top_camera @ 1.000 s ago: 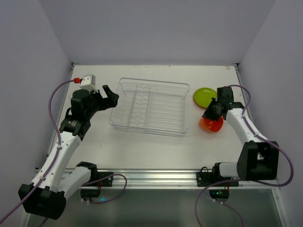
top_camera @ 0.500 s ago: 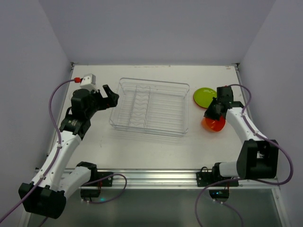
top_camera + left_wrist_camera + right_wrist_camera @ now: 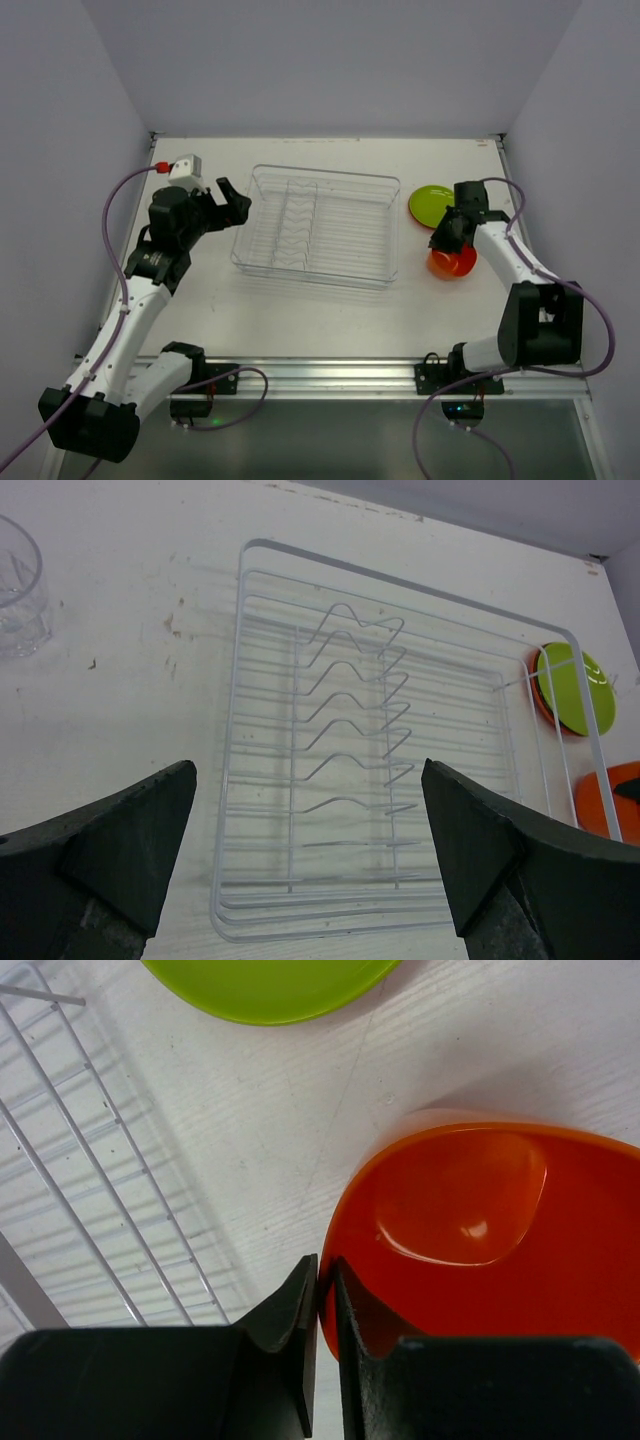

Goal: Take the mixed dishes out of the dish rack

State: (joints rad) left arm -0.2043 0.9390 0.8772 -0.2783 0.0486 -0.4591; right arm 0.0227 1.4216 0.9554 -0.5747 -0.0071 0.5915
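Right gripper (image 3: 322, 1272): the jaws stand almost together and pinch the near rim of the orange dish (image 3: 480, 1220). The dish body extends ahead and to the right of the jaws, low over the table (image 3: 430, 1050). Whether it rests fully flat cannot be told. The lime-green plate (image 3: 270, 985) lies ahead of the jaws, apart from the dish. The dish rack (image 3: 310, 272) lies left of the jaws and shows no dishes.

Judgement: the dish is at its set-down place. The next move calls for parting the jaws and backing straight off the rim.

Left gripper (image 3: 305, 855): the jaws are spread wide and hold nothing. The rack lies directly ahead of them.
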